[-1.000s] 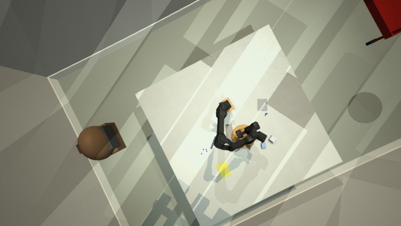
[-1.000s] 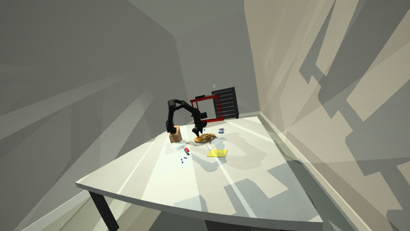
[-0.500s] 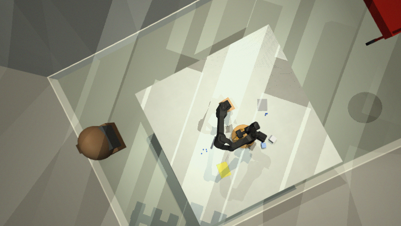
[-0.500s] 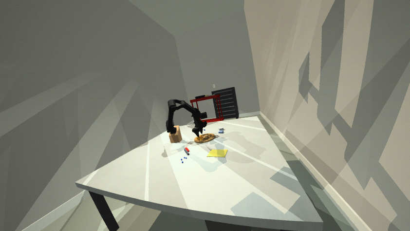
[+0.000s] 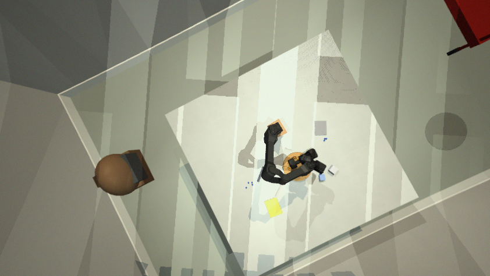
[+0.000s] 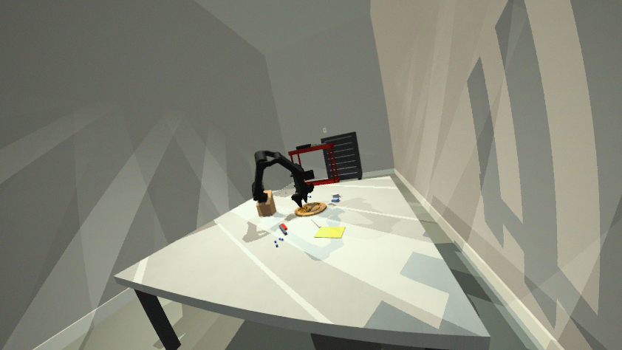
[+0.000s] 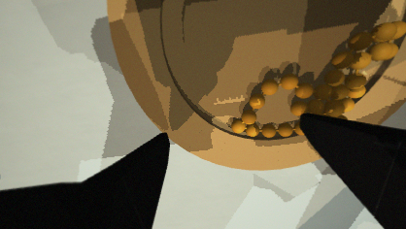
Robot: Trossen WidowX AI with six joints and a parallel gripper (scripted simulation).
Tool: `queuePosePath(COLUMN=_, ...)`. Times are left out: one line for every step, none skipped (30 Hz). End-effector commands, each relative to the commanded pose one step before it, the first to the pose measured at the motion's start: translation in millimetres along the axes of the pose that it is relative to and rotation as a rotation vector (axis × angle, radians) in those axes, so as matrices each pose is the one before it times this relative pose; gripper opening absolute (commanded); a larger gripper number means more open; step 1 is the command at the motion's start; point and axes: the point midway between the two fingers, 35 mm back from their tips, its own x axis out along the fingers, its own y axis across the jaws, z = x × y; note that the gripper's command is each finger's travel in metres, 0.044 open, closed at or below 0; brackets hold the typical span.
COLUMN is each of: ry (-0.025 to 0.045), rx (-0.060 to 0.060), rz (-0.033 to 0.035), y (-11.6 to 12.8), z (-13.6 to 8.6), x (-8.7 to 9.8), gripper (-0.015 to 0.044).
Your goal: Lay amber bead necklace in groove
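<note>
The round wooden bead board (image 7: 253, 73) fills the upper part of the wrist view; it also shows under the arm in the top view (image 5: 297, 166) and on the table in the exterior view (image 6: 310, 209). The amber bead necklace (image 7: 311, 92) lies on the board: a loop of beads runs along the groove near the rim, and the rest is bunched toward the right. My gripper (image 7: 232, 129) is open and empty, its two black fingers standing wide apart just above the board's near edge. It also shows in the exterior view (image 6: 298, 201).
A tan box (image 6: 265, 204) holds the arm's base. A yellow pad (image 6: 329, 231), a red and grey tool (image 6: 282, 228), small blue beads (image 6: 275, 242) and small blue and white boxes (image 5: 327, 173) lie around the board. A red cart (image 6: 314, 162) stands beyond the table.
</note>
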Motion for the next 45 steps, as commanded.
queuePosePath(ry=-0.00032, rx=0.0000, rz=0.00033, y=0.07, z=0.06, x=0.12, gripper=0.0440)
queuePosePath(ry=0.00000, rx=0.0000, rz=0.00000, y=0.00, z=0.00, x=0.00, gripper=0.0440)
queuePosePath(ry=0.00000, rx=0.0000, rz=0.00000, y=0.00, z=0.00, x=0.00, gripper=0.0440)
queuePosePath(ry=0.00003, rx=0.0147, rz=0.00010, y=-0.35, z=0.45, x=-0.76, gripper=0.0433)
queuePosePath(ry=0.00009, rx=0.0441, rz=0.00028, y=-1.04, z=1.36, x=-2.30, gripper=0.0427)
queuePosePath(ry=0.00018, rx=0.0735, rz=0.00045, y=-1.70, z=2.29, x=-3.86, gripper=0.0420)
queuePosePath(ry=0.00028, rx=0.0915, rz=0.00052, y=-2.01, z=2.92, x=-4.86, gripper=0.0413)
queuePosePath(ry=0.00034, rx=0.0918, rz=0.00046, y=-1.87, z=3.02, x=-4.93, gripper=0.0407)
queuePosePath(ry=0.00039, rx=0.0918, rz=0.00041, y=-1.73, z=3.11, x=-4.99, gripper=0.0400)
queuePosePath(ry=0.00042, rx=0.0915, rz=0.00034, y=-1.58, z=3.19, x=-5.03, gripper=0.0393)
queuePosePath(ry=0.00036, rx=0.0734, rz=0.00023, y=-1.14, z=2.63, x=-4.07, gripper=0.0387)
queuePosePath(ry=0.00023, rx=0.0441, rz=0.00012, y=-0.61, z=1.61, x=-2.46, gripper=0.0380)
queuePosePath(ry=0.00008, rx=0.0147, rz=0.00004, y=-0.19, z=0.54, x=-0.82, gripper=0.0373)
queuePosePath(ry=0.00000, rx=0.0000, rz=0.00000, y=0.00, z=0.00, x=0.00, gripper=0.0367)
queuePosePath(ry=0.00000, rx=0.0000, rz=0.00000, y=0.00, z=0.00, x=0.00, gripper=0.0360)
queuePosePath(ry=0.00000, rx=0.0000, rz=0.00000, y=0.00, z=0.00, x=0.00, gripper=0.0353)
queuePosePath(ry=0.00000, rx=0.0000, rz=0.00000, y=0.00, z=0.00, x=0.00, gripper=0.0347)
queuePosePath(ry=0.00000, rx=0.0000, rz=0.00000, y=0.00, z=0.00, x=0.00, gripper=0.0340)
queuePosePath(ry=0.00000, rx=0.0000, rz=0.00000, y=0.00, z=0.00, x=0.00, gripper=0.0333)
queuePosePath(ry=0.00000, rx=0.0000, rz=0.00000, y=0.00, z=0.00, x=0.00, gripper=0.0327)
queuePosePath(ry=-0.00002, rx=0.0000, rz=0.00000, y=0.03, z=0.02, x=1.30, gripper=0.0320)
queuePosePath(ry=-0.00006, rx=0.0000, rz=-0.00002, y=0.04, z=0.03, x=2.85, gripper=0.0313)
queuePosePath(ry=-0.00011, rx=0.0000, rz=-0.00009, y=0.00, z=0.02, x=3.29, gripper=0.0307)
queuePosePath(ry=-0.00018, rx=0.0000, rz=-0.00020, y=-0.06, z=0.01, x=3.99, gripper=0.0300)
queuePosePath(ry=-0.00019, rx=0.0000, rz=-0.00025, y=-0.11, z=-0.01, x=3.44, gripper=0.0293)
queuePosePath(ry=-0.00008, rx=0.0000, rz=-0.00011, y=-0.05, z=-0.01, x=1.23, gripper=0.0287)
queuePosePath(ry=-0.00002, rx=0.0022, rz=0.00635, y=1.34, z=0.74, x=-7.72, gripper=0.0298)
queuePosePath(ry=0.00000, rx=0.0000, rz=-0.00004, y=0.00, z=0.00, x=0.26, gripper=0.0292)
queuePosePath(ry=0.00000, rx=0.0000, rz=-0.00007, y=0.00, z=0.00, x=0.53, gripper=0.0285)
queuePosePath(ry=0.00001, rx=-0.0001, rz=-0.00012, y=0.00, z=0.00, x=0.81, gripper=0.0278)
queuePosePath(ry=0.00000, rx=-0.0001, rz=-0.00016, y=0.00, z=0.00, x=1.04, gripper=0.0272)
queuePosePath(ry=0.00000, rx=-0.0001, rz=-0.00020, y=-0.01, z=0.00, x=1.27, gripper=0.0265)
queuePosePath(ry=0.00000, rx=-0.0001, rz=-0.00024, y=-0.02, z=-0.01, x=1.48, gripper=0.0258)
queuePosePath(ry=-0.00001, rx=-0.0001, rz=-0.00028, y=-0.03, z=-0.01, x=1.60, gripper=0.0252)
queuePosePath(ry=-0.00002, rx=-0.0001, rz=-0.00030, y=-0.04, z=-0.01, x=1.63, gripper=0.0245)
queuePosePath(ry=-0.00002, rx=-0.0001, rz=-0.00031, y=-0.05, z=-0.02, x=1.63, gripper=0.0238)
queuePosePath(ry=-0.00003, rx=-0.0001, rz=-0.00033, y=-0.06, z=-0.02, x=1.63, gripper=0.0232)
queuePosePath(ry=-0.00003, rx=-0.0001, rz=-0.00035, y=-0.07, z=-0.03, x=1.63, gripper=0.0225)
queuePosePath(ry=-0.00004, rx=-0.0001, rz=-0.00036, y=-0.08, z=-0.03, x=1.62, gripper=0.0218)
queuePosePath(ry=-0.00005, rx=-0.0001, rz=-0.00038, y=-0.09, z=-0.03, x=1.62, gripper=0.0212)
queuePosePath(ry=-0.00005, rx=-0.0001, rz=-0.00039, y=-0.10, z=-0.04, x=1.62, gripper=0.0205)
queuePosePath(ry=-0.00006, rx=-0.0001, rz=-0.00041, y=-0.11, z=-0.04, x=1.62, gripper=0.0198)
queuePosePath(ry=-0.00006, rx=-0.0001, rz=-0.00042, y=-0.12, z=-0.04, x=1.61, gripper=0.0192)
queuePosePath(ry=-0.00007, rx=-0.0001, rz=-0.00044, y=-0.13, z=-0.05, x=1.61, gripper=0.0185)
queuePosePath(ry=-0.00007, rx=-0.0001, rz=-0.00046, y=-0.14, z=-0.05, x=1.61, gripper=0.0178)
